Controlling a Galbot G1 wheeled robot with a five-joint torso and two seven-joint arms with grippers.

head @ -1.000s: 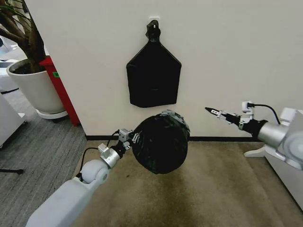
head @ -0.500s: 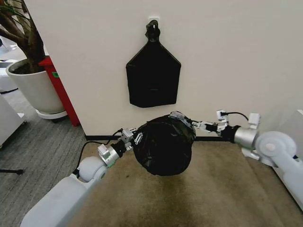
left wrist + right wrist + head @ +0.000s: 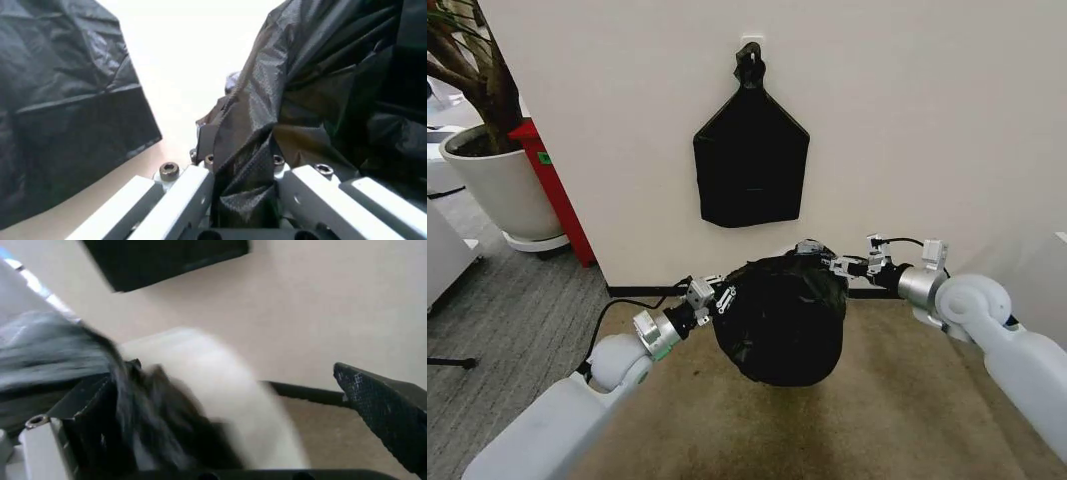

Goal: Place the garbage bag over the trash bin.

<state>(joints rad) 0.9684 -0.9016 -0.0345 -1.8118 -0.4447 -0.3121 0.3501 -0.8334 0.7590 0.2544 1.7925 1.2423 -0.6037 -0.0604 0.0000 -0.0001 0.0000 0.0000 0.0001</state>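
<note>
Hanging from the left end effector: garbage bag (image 3: 779, 318).

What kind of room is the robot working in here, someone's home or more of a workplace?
Probably an office or lab corner rather than a home: grey carpet tiles, a big potted plant in a white pot beside a plain wall, and a black bundle hung on that wall.
</note>
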